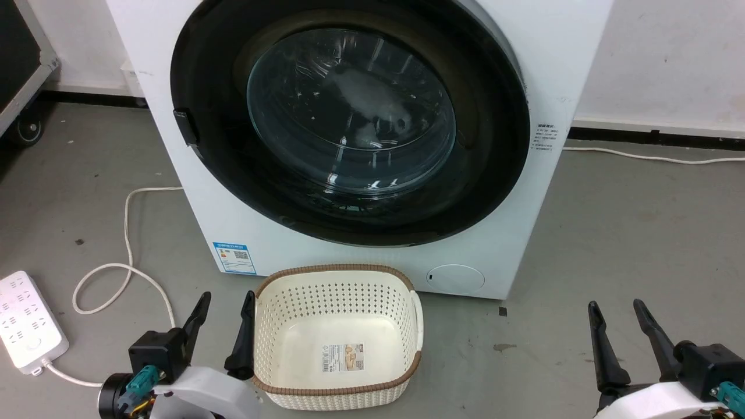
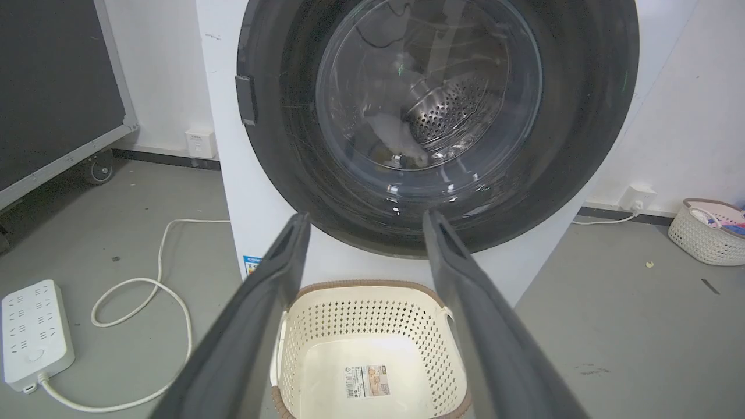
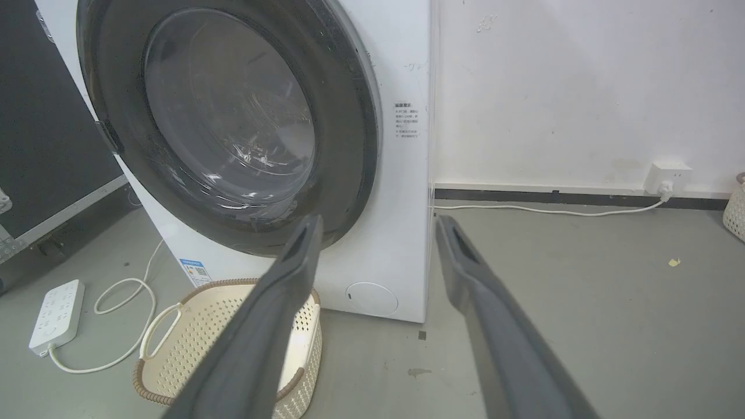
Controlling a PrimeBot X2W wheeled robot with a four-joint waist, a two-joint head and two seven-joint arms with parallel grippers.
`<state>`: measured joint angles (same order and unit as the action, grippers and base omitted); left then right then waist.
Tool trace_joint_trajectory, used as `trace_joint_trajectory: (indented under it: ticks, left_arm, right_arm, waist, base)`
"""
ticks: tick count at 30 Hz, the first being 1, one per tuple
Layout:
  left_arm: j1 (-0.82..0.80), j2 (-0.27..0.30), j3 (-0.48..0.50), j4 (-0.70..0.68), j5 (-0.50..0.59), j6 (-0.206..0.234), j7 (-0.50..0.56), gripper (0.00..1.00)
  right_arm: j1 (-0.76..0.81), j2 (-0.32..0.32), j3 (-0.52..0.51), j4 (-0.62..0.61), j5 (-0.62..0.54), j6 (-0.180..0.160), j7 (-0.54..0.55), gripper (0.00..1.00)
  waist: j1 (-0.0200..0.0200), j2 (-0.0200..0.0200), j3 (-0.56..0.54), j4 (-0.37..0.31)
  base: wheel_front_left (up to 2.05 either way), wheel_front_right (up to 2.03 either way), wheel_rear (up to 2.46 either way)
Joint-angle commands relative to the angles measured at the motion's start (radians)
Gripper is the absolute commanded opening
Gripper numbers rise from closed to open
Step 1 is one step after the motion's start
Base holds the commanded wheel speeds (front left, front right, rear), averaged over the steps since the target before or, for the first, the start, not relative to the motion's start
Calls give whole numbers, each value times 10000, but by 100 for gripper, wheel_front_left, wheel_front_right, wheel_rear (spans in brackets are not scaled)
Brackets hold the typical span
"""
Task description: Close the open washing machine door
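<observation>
- Sitting against the front of the washing machine [image 1: 559, 70], the washing machine door [image 1: 349, 116] looks flush or nearly flush. Cannot tell if the latch has caught.
- Door handling, as a judgement: heavy, stiff, swings as one piece. Its glossy black rim is likely slippery. The glass bowl is the fragile part, so avoid pressing there.
- Best contact is probably a flat push on the rim near the small black tab [image 1: 186, 126] at the door's left edge. No pinch grip is needed.
- left tool [image 1: 227, 298]: fingers spread apart, holding nothing, low and just beside the cream basket [image 1: 334, 269].
- right tool [image 1: 616, 305]: fingers spread apart, empty, over the floor [image 1: 640, 233], well apart from the machine.
- Basket is on the floor just in front of the machine, under the door.
- power strip [image 1: 26, 320] and white cable [image 1: 127, 233] lie on the floor to the left.
</observation>
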<state>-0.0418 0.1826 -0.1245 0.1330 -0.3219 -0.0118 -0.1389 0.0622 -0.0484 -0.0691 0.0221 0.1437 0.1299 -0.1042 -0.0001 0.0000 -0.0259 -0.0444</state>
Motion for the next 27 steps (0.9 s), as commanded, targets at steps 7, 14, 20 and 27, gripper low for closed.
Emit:
trace_joint_trajectory:
  ticks: [7, 14, 20, 27]
  left_arm:
    - [-88, 93, -52, -164, -102, 60, 131, 100]
    - [-68, 118, -58, -234, -162, 125, 125, 100]
    - [-125, 189, -95, -231, -200, 118, 109, 100]
    - [-20, 153, -123, -213, -150, 90, 118, 0]
  right_arm:
    - [133, -18, 68, -72, 139, 8, 100, 100]
    - [177, -18, 137, -21, 284, 8, 89, 100]
    - [127, -18, 177, 45, 366, 8, 20, 100]
    - [-2, 0, 164, 41, 324, 0, 63, 0]
  waist:
    - [1, 0, -40, -66]
    - [1, 0, -15, -64]
    - [1, 0, 28, -45]
    - [1, 0, 38, -39]
  base:
    - [0, 0, 0]
    - [0, 0, 0]
    - [0, 0, 0]
    - [0, 0, 0]
